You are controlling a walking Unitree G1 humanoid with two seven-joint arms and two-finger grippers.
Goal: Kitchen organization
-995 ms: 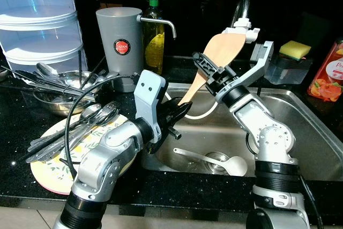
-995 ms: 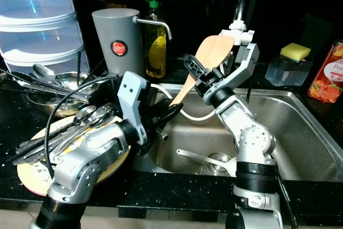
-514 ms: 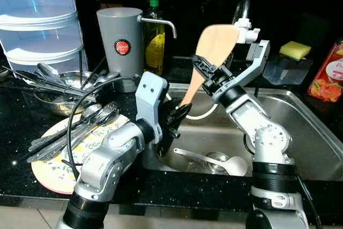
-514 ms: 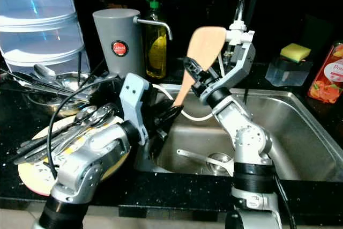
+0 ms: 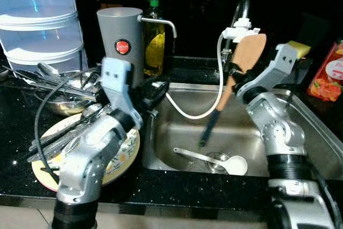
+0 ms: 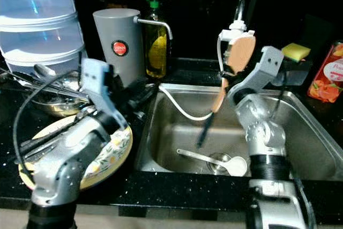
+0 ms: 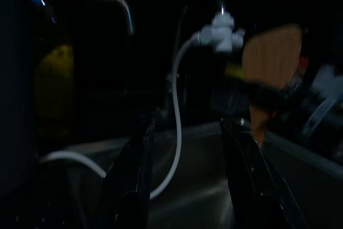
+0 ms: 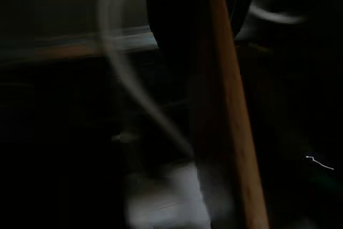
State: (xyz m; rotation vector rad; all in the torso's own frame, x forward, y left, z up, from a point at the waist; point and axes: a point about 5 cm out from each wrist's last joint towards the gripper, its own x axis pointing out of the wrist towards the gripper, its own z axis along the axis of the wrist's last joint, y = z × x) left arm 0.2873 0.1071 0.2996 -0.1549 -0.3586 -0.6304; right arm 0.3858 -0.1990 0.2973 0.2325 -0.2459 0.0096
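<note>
Head views, right arm: right gripper (image 5: 234,81) was clamped on the wooden spatula with a dark handle tip (image 5: 247,52), blade up beside the white tap fitting (image 5: 239,29), handle slanting down over the stainless steel sink (image 5: 316,132); held so, probably, for lowering into the basin.
Head views, left arm: left gripper (image 5: 155,90) hovered at the sink's left rim, fingers parted and holding nothing, pointing toward the spatula, having just let go of it.
Head views, sink: a white ladle with a white handle (image 5: 222,160) lay at the bottom by the drain, not yet lifted; a thin white hose (image 5: 187,112) looped from the tap fitting across the basin and could snag either arm.
Head views, counter: a floral plate loaded with cutlery (image 5: 124,151) sat under the left forearm; a steel bowl of utensils (image 5: 59,97), a grey cylindrical container with a red badge (image 5: 119,36), a yellow oil bottle (image 5: 154,44) and stacked clear plastic tubs (image 5: 37,14) crowded the space behind. A yellow sponge (image 5: 300,46) rested on the far right.
Left wrist view: two black fingers (image 7: 134,181) stood well apart, framing the hose and the spatula blade beyond; dim.
Right wrist view: the wooden shaft ran close along the dark fingers; all else was too dark and blurred to tell.
</note>
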